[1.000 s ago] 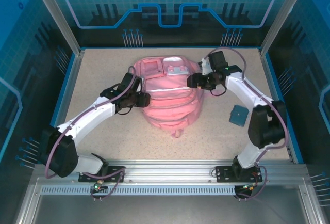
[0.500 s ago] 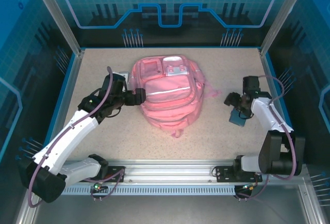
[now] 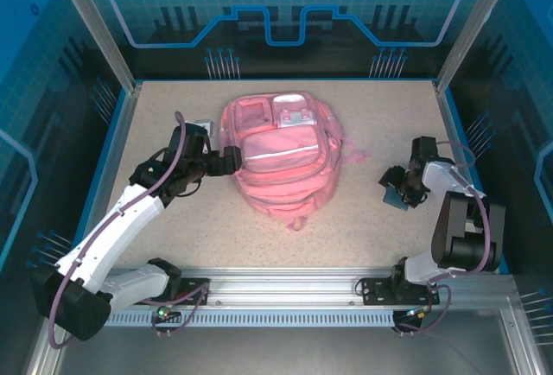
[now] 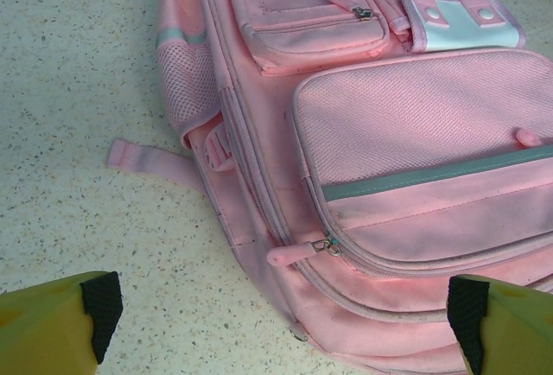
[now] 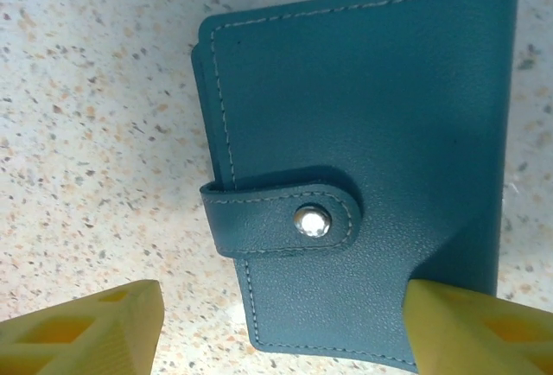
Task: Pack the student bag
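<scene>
Step in hand: looks to me like the pickup of the teal wallet (image 5: 363,159), the first bit of getting stuff into the student bag (image 3: 276,150).
Right gripper (image 5: 281,323): wide open and gripping nothing. It hangs right over the wallet, with one finger off its left edge above bare table (image 5: 95,133) and the other over its lower right corner.
Left gripper (image 4: 285,306): also spread open and empty. It's parked at the bag's side, with the main zip pull (image 4: 298,254) just ahead of the fingers.
Bag: lies flat, front up. It's directly in front of the left gripper and well apart from the right one.
What's in the bag: can't see inside. Every zip I can make out looks shut, and the mesh side pocket (image 4: 186,90) looks empty.
Next move, my guess: the right one drops and pinches the wallet across its short width. The left one has to grab that zip pull and open the bag, or there's nowhere to put anything.
</scene>
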Available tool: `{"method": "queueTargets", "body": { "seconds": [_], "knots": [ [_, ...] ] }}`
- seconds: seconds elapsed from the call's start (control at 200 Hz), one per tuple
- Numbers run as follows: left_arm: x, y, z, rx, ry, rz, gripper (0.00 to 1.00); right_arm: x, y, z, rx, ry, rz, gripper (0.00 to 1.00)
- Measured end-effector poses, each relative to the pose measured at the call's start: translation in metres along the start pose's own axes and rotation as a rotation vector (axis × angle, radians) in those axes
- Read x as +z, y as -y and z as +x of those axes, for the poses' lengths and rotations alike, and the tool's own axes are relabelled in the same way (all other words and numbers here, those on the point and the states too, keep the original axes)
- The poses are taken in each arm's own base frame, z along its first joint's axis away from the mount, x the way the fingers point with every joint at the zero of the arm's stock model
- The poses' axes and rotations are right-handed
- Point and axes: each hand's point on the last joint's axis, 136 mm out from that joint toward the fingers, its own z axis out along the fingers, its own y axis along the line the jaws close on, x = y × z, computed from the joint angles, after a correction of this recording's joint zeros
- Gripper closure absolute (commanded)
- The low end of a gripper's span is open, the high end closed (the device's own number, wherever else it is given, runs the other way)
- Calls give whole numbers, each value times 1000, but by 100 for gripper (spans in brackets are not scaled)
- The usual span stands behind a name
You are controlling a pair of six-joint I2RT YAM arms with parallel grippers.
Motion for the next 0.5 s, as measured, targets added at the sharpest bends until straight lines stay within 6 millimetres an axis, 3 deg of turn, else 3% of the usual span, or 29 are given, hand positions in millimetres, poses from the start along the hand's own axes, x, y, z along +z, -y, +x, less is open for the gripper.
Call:
{"method": "queueTargets", "body": {
  "seconds": [0.24, 0.5],
  "knots": [
    [3, -2, 5, -2, -13, -3, 1, 11, -29, 7, -111, -36, -19, 31],
    [6, -1, 8, -1, -27, -1, 1, 13, -78, 43, -273, -92, -92, 33]
  ]
}}
